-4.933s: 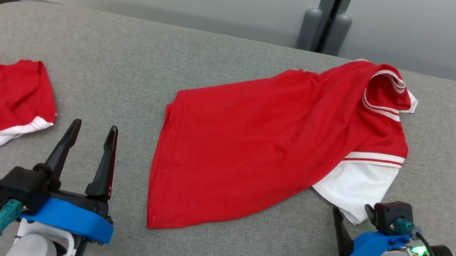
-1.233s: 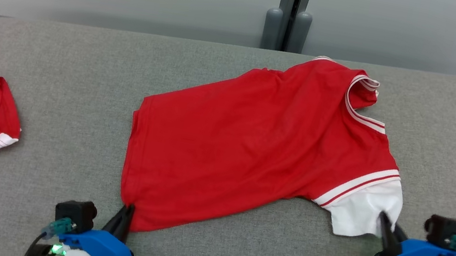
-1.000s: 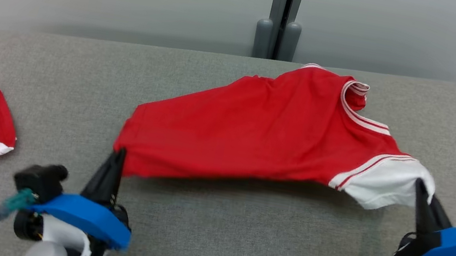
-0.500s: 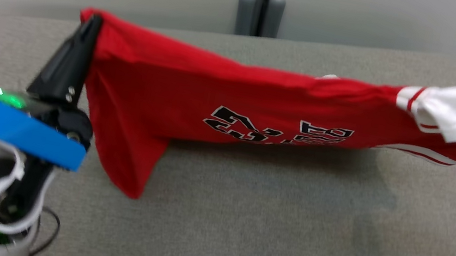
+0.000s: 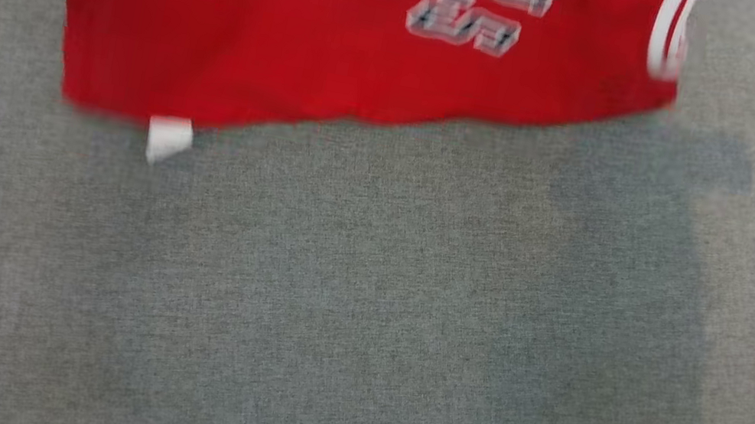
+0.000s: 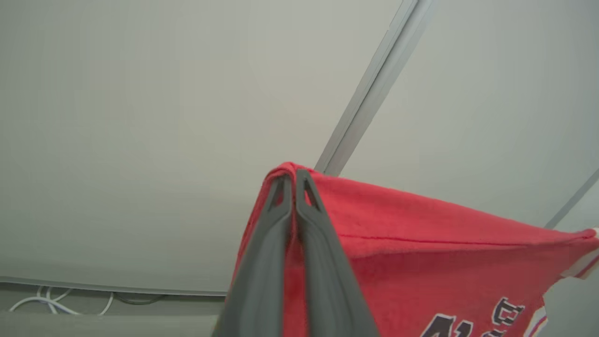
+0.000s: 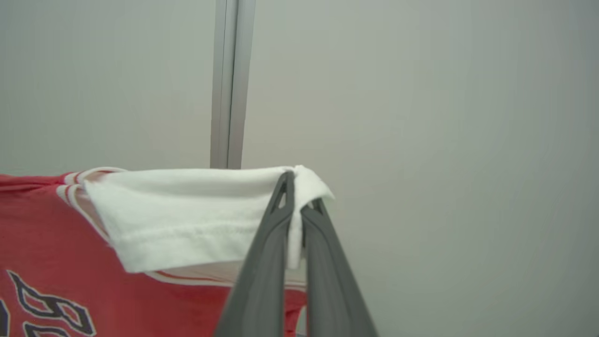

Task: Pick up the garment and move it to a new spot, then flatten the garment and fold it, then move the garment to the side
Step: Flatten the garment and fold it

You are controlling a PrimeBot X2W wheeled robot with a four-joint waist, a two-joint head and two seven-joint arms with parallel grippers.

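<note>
The table (image 5: 356, 333) is covered in a grey, finely woven cloth, flat and even in the head view, where it runs from the bottom edge up to the top right corner. A darker patch of shadow (image 5: 622, 232) falls across its right half, deepest at the far side and fading toward the near side. The red garment (image 5: 340, 73) hangs over the far part of the table. Its hem is blurred, and it hangs clear of the cloth.

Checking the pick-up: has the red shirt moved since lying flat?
Yes: the red shirt has risen off the grey table and hangs above it.
</note>
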